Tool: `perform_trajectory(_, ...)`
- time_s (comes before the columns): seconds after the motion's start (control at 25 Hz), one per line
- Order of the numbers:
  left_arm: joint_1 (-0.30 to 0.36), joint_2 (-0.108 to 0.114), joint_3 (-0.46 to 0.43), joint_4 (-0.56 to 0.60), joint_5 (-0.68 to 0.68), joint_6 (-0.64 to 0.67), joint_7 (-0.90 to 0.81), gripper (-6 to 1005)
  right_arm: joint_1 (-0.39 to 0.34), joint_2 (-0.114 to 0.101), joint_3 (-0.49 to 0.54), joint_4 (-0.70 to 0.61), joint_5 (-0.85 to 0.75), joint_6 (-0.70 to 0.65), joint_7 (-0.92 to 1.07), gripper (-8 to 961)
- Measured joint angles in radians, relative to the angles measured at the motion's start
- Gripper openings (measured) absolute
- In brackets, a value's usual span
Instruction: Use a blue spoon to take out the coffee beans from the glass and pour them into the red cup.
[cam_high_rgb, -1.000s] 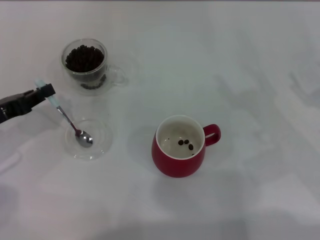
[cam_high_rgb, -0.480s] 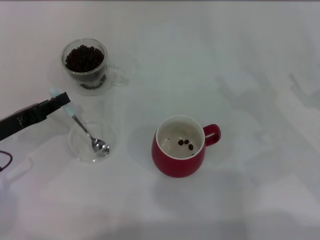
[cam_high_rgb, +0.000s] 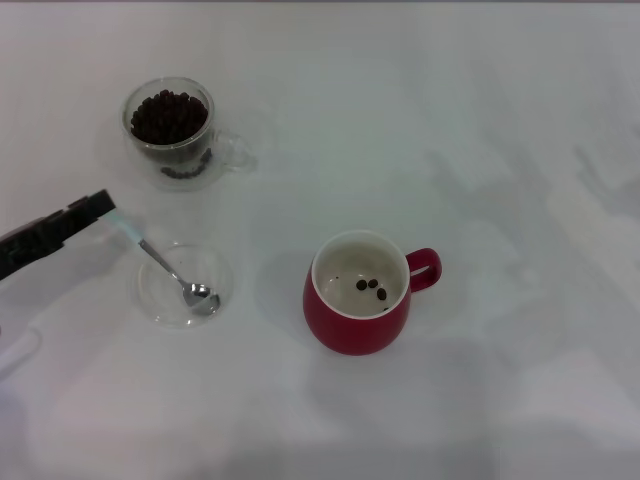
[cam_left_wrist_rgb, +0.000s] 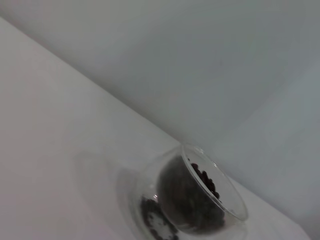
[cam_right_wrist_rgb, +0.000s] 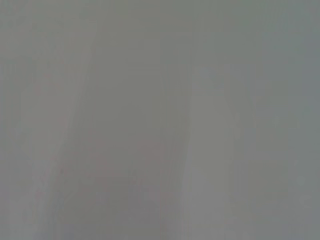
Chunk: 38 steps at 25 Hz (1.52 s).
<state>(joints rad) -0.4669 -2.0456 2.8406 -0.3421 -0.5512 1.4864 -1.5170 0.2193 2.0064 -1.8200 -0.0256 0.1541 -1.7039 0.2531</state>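
While the left gripper (cam_high_rgb: 105, 208) pinches its handle, the blue spoon (cam_high_rgb: 170, 272) rests in the dish (cam_high_rgb: 222, 290).

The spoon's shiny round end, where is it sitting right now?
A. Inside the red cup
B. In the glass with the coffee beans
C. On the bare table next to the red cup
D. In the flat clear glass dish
D. The spoon's metal end rests in the flat clear dish, while the left hand is at its blue handle; the red cup and the glass of beans stand apart from it.
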Motion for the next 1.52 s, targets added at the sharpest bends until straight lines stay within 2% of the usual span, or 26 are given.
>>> perform_trajectory(0.16, 0.010, 0.015, 0.001, -0.026, -0.031, 0.006, 0.043, 457, -0.001, 0.000, -0.002, -0.001, -0.001, -0.003, 0.000, 876)
perform_trajectory(0.32, 0.014, 0.042, 0.002, -0.052, -0.064, 0.040, 0.118, 521, -0.002, 0.000, -0.004, -0.001, -0.002, -0.010, 0.000, 876)
perform_trajectory(0.4, 0.019, 0.052, 0.002, -0.072, -0.099, 0.064, 0.168, 557, -0.003, 0.000, -0.004, -0.001, -0.002, -0.015, 0.000, 876)
perform_trajectory(0.48, 0.032, 0.055, 0.002, -0.099, -0.157, 0.082, 0.232, 552, -0.004, 0.000, -0.004, -0.001, -0.002, -0.017, 0.000, 876)
perform_trajectory(0.68, 0.091, 0.045, 0.001, -0.151, -0.362, 0.107, 0.385, 549, -0.013, 0.000, 0.007, 0.001, 0.007, -0.021, 0.000, 876)
perform_trajectory(0.84, 0.141, 0.033, -0.003, -0.171, -0.528, 0.108, 0.496, 550, -0.023, -0.001, 0.062, 0.015, 0.030, -0.022, 0.000, 876)
perform_trajectory(0.96, 0.170, 0.017, -0.008, -0.172, -0.632, 0.088, 0.582, 550, -0.029, -0.002, 0.120, 0.023, 0.034, 0.021, 0.031, 876)
perform_trajectory(1.12, 0.193, -0.015, -0.009, -0.170, -0.767, 0.041, 0.706, 551, -0.037, -0.001, 0.168, 0.023, 0.034, 0.040, 0.055, 876)
perform_trajectory(1.24, 0.191, -0.026, -0.009, -0.148, -0.829, 0.001, 0.782, 551, -0.055, 0.003, 0.223, 0.023, 0.034, 0.041, 0.089, 876)
perform_trajectory(1.4, 0.187, -0.016, -0.009, -0.097, -0.876, -0.045, 0.861, 551, -0.055, 0.004, 0.224, 0.033, 0.025, 0.057, 0.160, 876)
perform_trajectory(1.52, 0.183, -0.018, -0.009, -0.096, -0.898, -0.067, 0.895, 551, -0.051, 0.005, 0.204, 0.026, 0.019, 0.085, 0.168, 876)
